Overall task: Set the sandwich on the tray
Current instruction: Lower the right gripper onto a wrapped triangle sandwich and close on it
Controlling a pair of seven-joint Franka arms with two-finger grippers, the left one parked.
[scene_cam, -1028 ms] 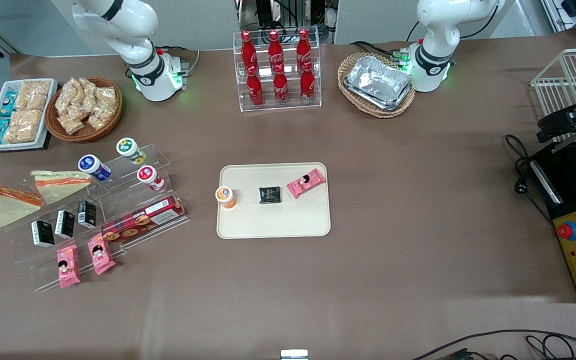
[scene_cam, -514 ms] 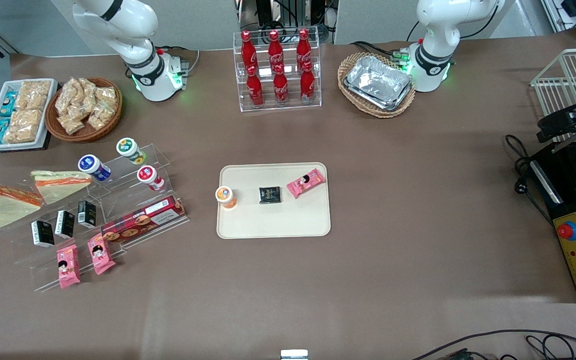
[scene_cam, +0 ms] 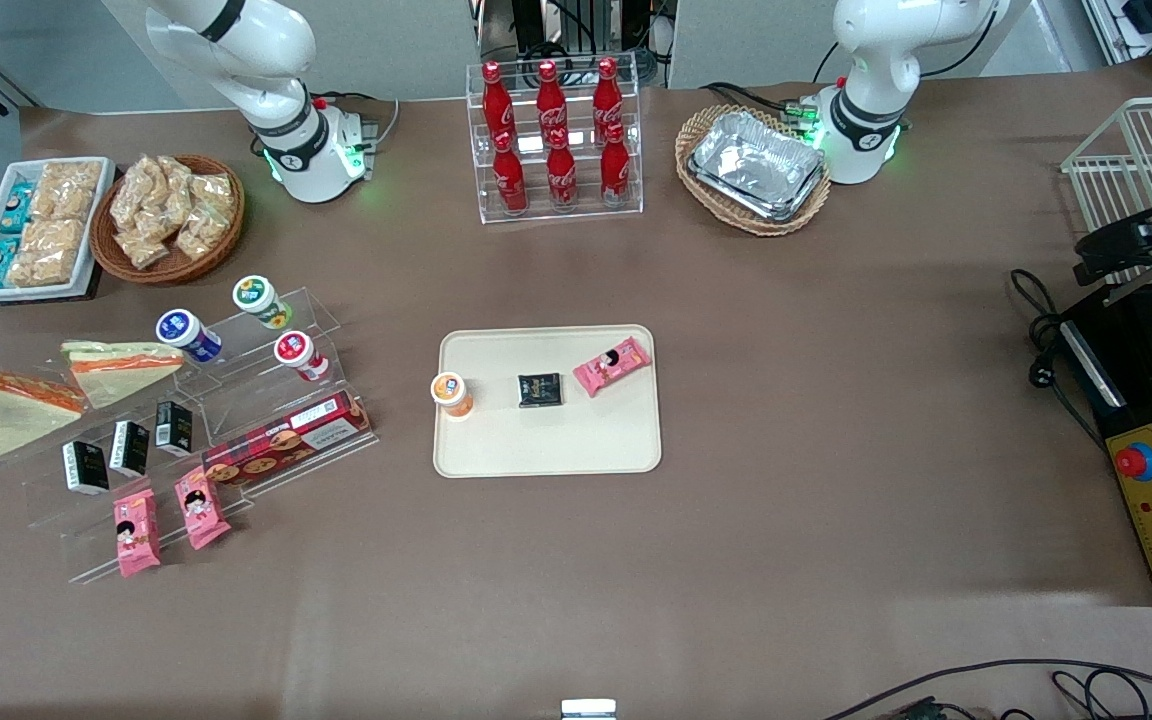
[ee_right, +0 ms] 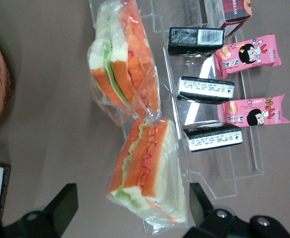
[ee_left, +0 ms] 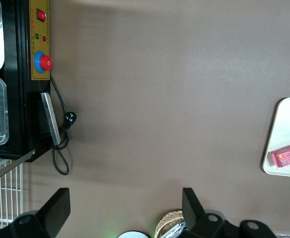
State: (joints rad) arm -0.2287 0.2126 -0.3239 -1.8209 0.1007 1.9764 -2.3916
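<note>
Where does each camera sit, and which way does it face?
Front view: high, facing down on the brown table; both white arm bases show.
Left wrist view: facing down on table; parked arm's fingers show.
Right wrist view: faces down on clear-wrapped triangular sandwich; open gripper hovers above it.
Front and left wrist views share the cream rectangular tray.

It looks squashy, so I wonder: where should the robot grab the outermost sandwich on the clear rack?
Probably across the two bread faces at mid-wedge, from above: the sandwich leans filling-edge up, so those flat faces suit a pinch. The open tool hangs over it, not yet around it.
</note>
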